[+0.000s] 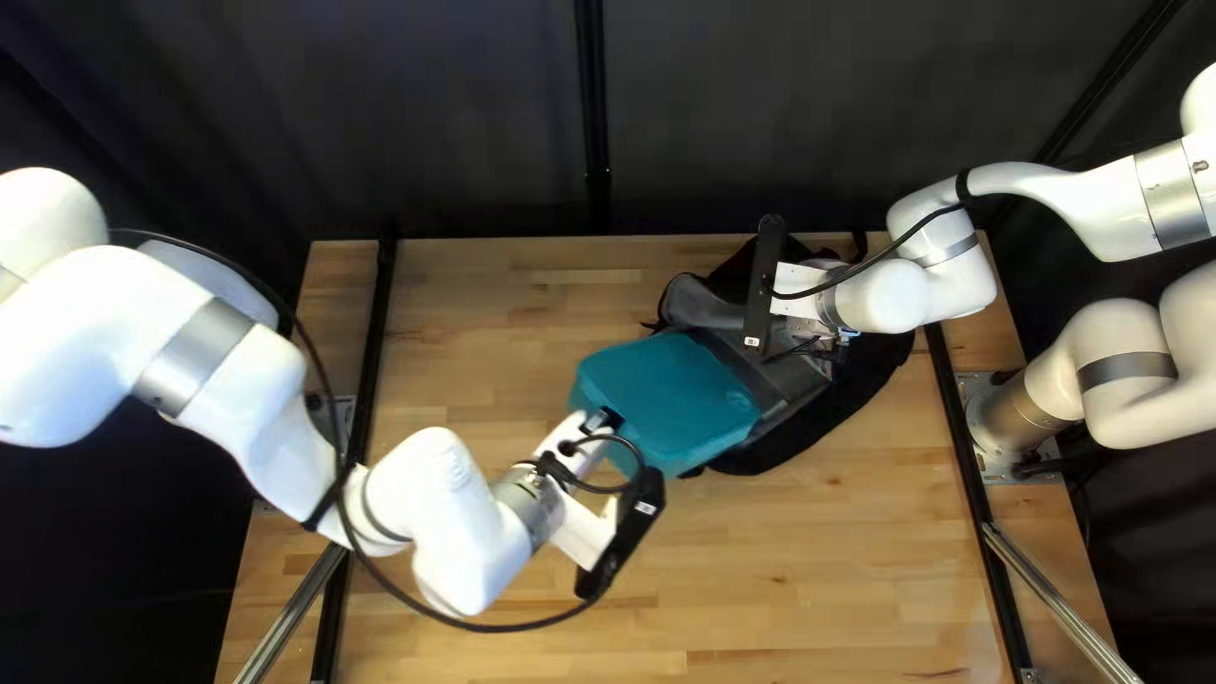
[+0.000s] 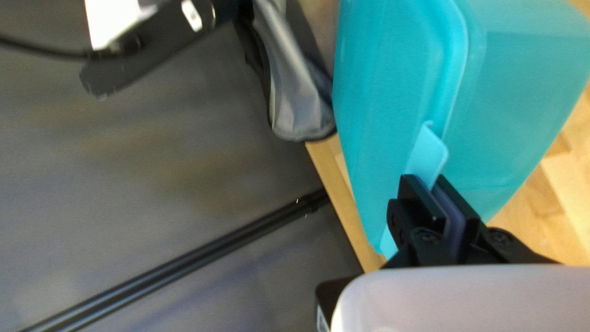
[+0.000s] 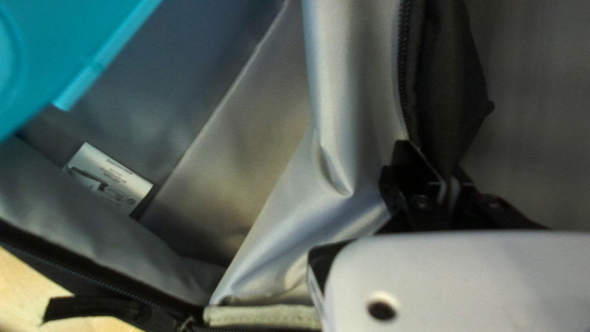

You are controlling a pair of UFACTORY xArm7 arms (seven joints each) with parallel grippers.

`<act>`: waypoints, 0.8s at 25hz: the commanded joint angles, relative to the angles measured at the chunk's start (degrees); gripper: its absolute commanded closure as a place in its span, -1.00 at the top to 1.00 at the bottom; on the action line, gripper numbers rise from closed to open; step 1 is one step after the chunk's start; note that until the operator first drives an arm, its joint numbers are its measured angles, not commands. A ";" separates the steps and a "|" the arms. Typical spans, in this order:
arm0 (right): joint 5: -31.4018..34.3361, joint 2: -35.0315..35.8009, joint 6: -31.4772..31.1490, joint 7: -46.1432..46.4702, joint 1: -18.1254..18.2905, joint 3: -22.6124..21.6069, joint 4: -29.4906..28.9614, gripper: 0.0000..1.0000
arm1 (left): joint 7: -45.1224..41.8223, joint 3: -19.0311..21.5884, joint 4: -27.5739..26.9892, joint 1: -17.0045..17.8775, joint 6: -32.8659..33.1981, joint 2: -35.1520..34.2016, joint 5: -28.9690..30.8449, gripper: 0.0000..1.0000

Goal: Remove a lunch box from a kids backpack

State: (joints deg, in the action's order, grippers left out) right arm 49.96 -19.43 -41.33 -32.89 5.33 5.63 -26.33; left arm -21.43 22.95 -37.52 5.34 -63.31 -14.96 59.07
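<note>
Top left view: lunch box (image 1: pixel 665 395) left of the backpack (image 1: pixel 851 395), right end over the open mouth. Likely light, stiff, slick. My left claw (image 2: pixel 434 182) clamped on its latch (image 2: pixel 428 150); could pop, body surer. My right claw (image 3: pixel 440 162) pinches the backpack's edge; grey lining (image 3: pixel 252 129), label (image 3: pixel 109 177) inside.

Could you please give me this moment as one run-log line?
left pincer: shut on lunch box, at its latch | right pincer: shut on backpack | lunch box: largely outside backpack
</note>
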 commanded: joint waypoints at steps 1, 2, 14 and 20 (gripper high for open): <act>0.00 0.00 0.00 0.00 0.00 0.00 0.00 -1.00 | 1.28 -1.26 4.71 0.05 0.66 -4.34 -0.40 -1.00; 0.00 0.00 0.00 0.00 0.00 0.00 0.00 -1.00 | 1.59 -1.40 5.62 0.16 0.51 -5.09 -0.73 -1.00; 0.00 0.00 0.00 0.00 0.00 0.00 0.00 -1.00 | -0.53 1.81 8.87 3.11 -4.33 -6.66 -7.30 -1.00; 0.00 0.00 0.00 0.00 0.00 0.00 0.00 -1.00 | -4.61 3.98 8.18 3.40 -6.01 -3.29 -7.89 -1.00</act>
State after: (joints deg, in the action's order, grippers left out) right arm 49.96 -19.43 -41.33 -32.89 5.33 5.63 -26.33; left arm -24.32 26.03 -29.28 8.55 -68.81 -19.54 51.35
